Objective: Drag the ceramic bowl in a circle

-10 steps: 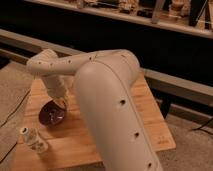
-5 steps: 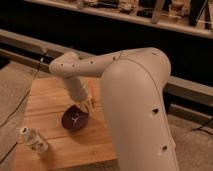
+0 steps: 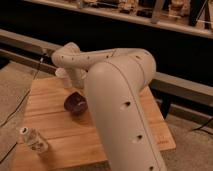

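Observation:
The ceramic bowl (image 3: 73, 103), small, dark maroon and glossy, is held up above the wooden table (image 3: 55, 125) a little left of its middle. My gripper (image 3: 82, 98) reaches down at the bowl's right rim, shut, with the wrist coming from the pale elbow above it.
A clear plastic bottle (image 3: 35, 140) stands upright near the table's front left corner. A pale cup-like thing (image 3: 61, 75) stands at the far edge behind the wrist. A dark rail and shelving run behind the table.
The bowl and gripper have travelled together, first to the right across the table, then toward its far side. The bottle has stayed put.

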